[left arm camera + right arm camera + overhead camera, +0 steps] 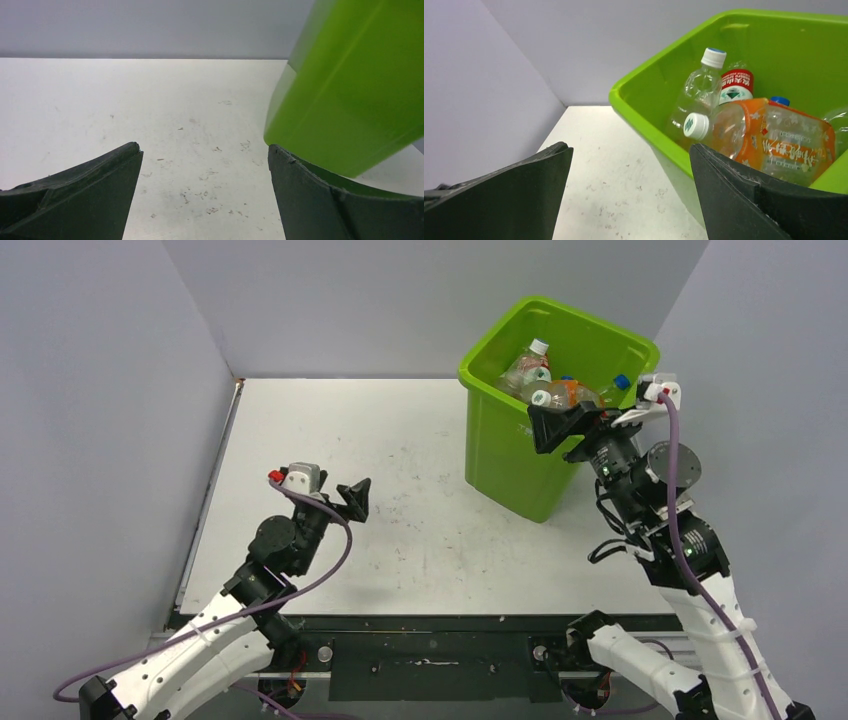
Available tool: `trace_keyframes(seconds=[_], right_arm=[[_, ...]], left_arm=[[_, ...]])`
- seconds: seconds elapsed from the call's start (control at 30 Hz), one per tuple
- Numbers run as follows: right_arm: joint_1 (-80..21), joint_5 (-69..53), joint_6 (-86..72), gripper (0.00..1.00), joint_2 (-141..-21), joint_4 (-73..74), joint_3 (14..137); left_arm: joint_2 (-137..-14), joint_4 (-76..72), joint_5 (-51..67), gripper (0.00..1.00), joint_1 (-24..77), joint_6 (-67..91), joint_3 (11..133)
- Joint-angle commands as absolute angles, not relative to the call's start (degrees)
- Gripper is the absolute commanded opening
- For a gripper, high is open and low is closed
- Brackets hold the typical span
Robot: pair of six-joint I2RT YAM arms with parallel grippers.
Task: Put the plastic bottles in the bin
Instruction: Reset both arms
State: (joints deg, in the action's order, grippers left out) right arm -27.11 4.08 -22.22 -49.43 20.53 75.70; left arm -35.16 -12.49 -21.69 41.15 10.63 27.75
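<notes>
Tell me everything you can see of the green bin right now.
The bin is bright lime-green, glossy plastic. It is square, with a thick rolled rim and walls that taper downward. It stands on its base on the white table, at the far right side. Crushed clear bottles are piled inside, close to the rim. The right gripper, open and empty, hangs at the near rim; I cannot tell whether it touches the rim.

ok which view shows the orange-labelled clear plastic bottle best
Right wrist: the clear plastic bottle with the orange label sits close and large. Top external shows it small inside the green plastic bin; left wrist shows only the bin.
</notes>
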Motion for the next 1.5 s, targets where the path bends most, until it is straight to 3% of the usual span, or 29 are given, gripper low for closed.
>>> trace_keyframes(seconds=[0.0,0.2,0.43,0.6,0.8,1.0,1.13,1.3,1.47], right_arm=[[-27.43,-1.72,-23.45,0.90,-43.26,20.70,72.86],[-27.27,-3.22,-24.13,0.90,-36.74,24.35,69.34],[-26.63,8.86,-31.33,0.90,-21.10,24.25,55.15],[-24.91,19.86,-38.58,0.90,-17.82,32.70,50.59],[-25.05,31.80,-51.65,0.90,-18.21,37.25,40.40],[-25.14,38.78,-54.86,0.90,-21.87,33.96,35.13],[-25.09,42.30,-53.54,0.90,-28.07,33.67,35.70],[-25.26,52.57,-66.33,0.90,-40.78,47.45,43.04],[-25.66,51.84,-64.51,0.90,-42.06,45.71,43.53]], left_arm=[[-36.62,-9.92,-33.91,0.96,41.22,14.35,33.08],[-40.42,-6.98,-44.17,0.96,41.26,18.91,35.13],[-43.08,-5.87,-45.31,0.96,41.64,21.58,36.06],[-44.72,-5.93,-46.80,0.96,41.80,21.03,35.96],[-45.29,-3.16,-48.63,0.96,41.90,21.31,37.56],[-44.98,-4.68,-51.29,0.96,41.82,20.91,36.42],[-47.99,-1.42,-57.55,0.96,42.13,22.58,38.05],[-55.82,9.64,-67.28,0.96,44.87,28.46,44.44],[-61.61,21.13,-64.27,0.96,46.66,33.75,52.00]])
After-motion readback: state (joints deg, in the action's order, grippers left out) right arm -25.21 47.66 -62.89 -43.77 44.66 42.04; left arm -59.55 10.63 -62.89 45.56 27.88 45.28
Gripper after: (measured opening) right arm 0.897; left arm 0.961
